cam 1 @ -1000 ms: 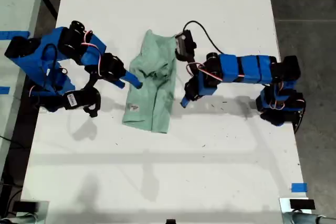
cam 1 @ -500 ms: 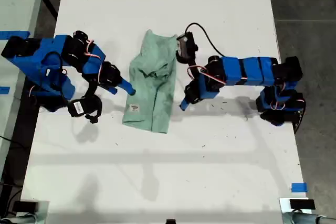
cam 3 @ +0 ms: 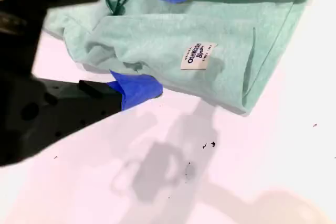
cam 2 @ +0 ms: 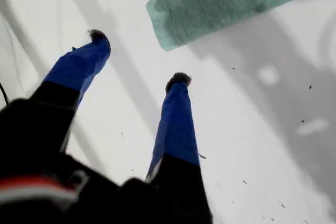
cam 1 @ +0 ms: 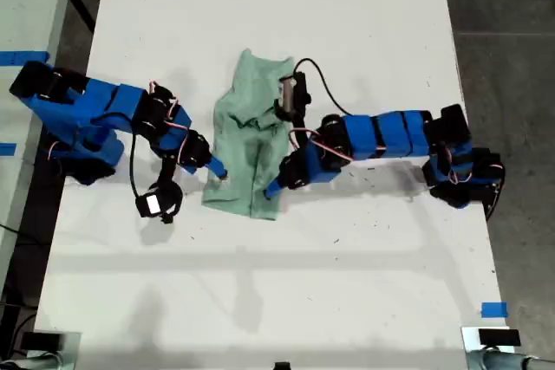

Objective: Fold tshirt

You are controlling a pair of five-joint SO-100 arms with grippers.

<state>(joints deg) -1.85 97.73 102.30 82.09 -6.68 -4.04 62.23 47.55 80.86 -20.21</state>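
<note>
— Where's the tshirt [cam 1: 252,140]?

— Bunched mid-frame in the exterior view, on the white table [cam 1: 260,283].

— My first gripper [cam 2: 139,59]?

— Spread, empty, by the lower corner, likely lining up a grab.

— My second gripper [cam 3: 157,38]?

— Parted, straddling the labelled edge, nothing clamped.

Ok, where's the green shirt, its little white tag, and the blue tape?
tshirt [cam 1: 253,140]: exterior view, middle of the rumpled cloth.
white label [cam 3: 198,55]: second wrist view, on its printed face.
blue tape [cam 1: 493,309]: exterior view, centre of the strip.
</note>
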